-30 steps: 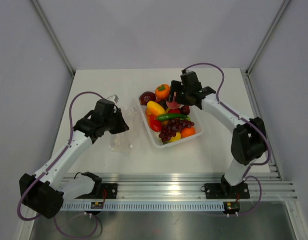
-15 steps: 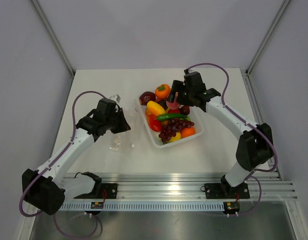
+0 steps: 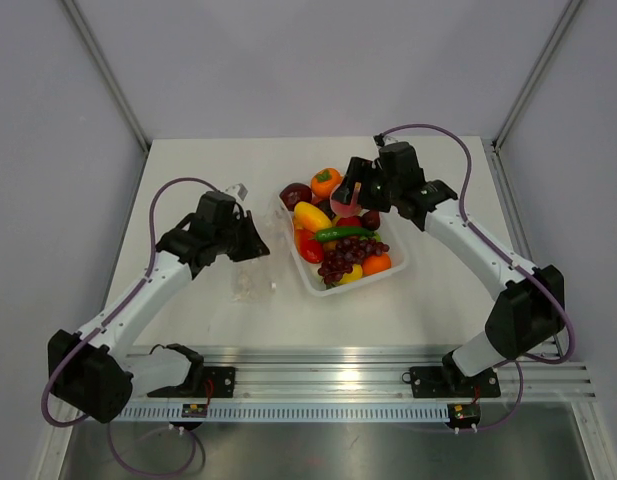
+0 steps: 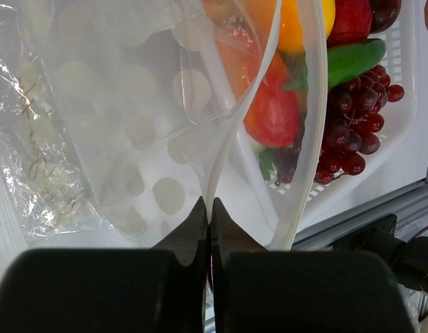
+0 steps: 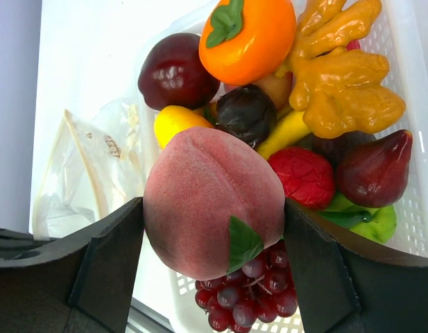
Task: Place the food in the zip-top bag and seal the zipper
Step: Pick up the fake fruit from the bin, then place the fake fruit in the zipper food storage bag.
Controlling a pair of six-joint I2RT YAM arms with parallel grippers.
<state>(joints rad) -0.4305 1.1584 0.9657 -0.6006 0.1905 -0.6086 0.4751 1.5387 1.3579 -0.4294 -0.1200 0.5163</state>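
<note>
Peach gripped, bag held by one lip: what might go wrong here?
The left gripper pinches only one lip of the zip-top bag, so the mouth may sag or close as the peach arrives. The peach fills the span of the right gripper and looks wide for that opening; it may catch on the zipper and drop outside.

This is a robot lab test cell, not a home or kitchen. Plain grey panels (image 3: 288,60) box in the white desk (image 3: 318,320), held by bare metal posts (image 3: 106,75) rising from its far corners. A slotted aluminium rail (image 3: 328,378) runs along the near edge. Bolted to it are a left arm (image 3: 138,300) and a right arm (image 3: 478,245) trailing purple cables (image 3: 425,127). The toy fruit (image 3: 338,238) in the white tray (image 3: 388,272) is glossy plastic.
</note>
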